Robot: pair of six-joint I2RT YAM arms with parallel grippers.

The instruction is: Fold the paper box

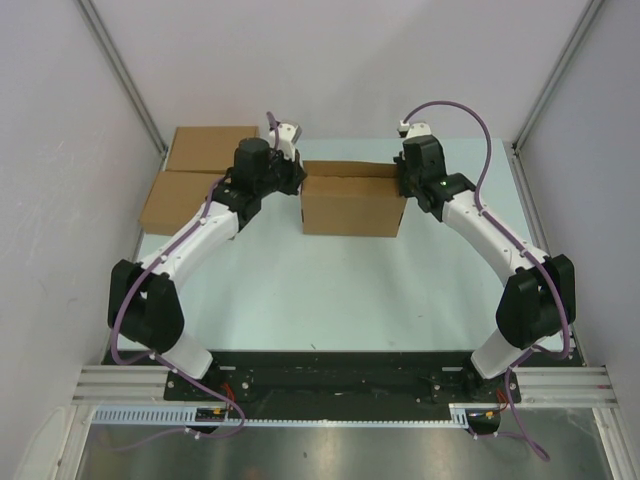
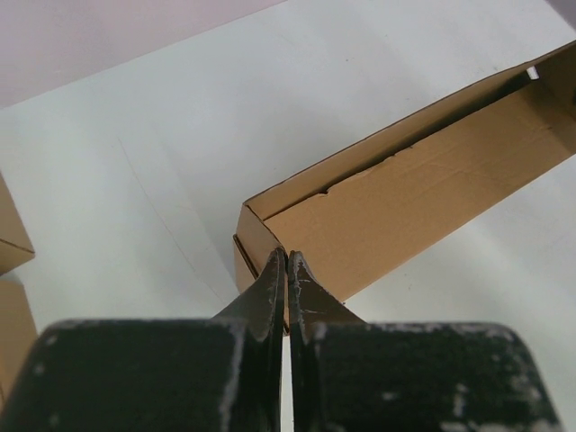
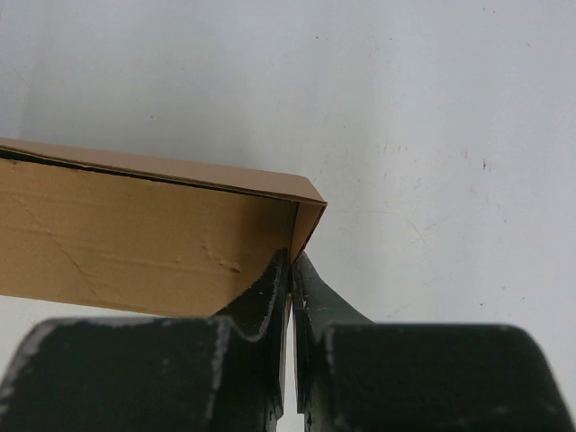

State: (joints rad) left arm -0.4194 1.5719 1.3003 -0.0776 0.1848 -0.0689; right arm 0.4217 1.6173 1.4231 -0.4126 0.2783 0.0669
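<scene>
The paper box (image 1: 352, 205) is a brown cardboard mailer standing at the middle back of the table, its lid panel partly raised. My left gripper (image 1: 298, 180) is at its left end and my right gripper (image 1: 402, 180) at its right end. In the left wrist view the left gripper (image 2: 286, 257) is shut on the thin end wall at a corner of the paper box (image 2: 405, 202). In the right wrist view the right gripper (image 3: 292, 259) is shut on the end wall at the opposite corner of the paper box (image 3: 135, 238). The far long wall stands up along the back.
Two flat brown boxes lie at the back left, one (image 1: 210, 148) behind the other (image 1: 180, 200), close to my left arm; their edges show in the left wrist view (image 2: 11, 236). White walls and aluminium posts enclose the pale table (image 1: 330, 290).
</scene>
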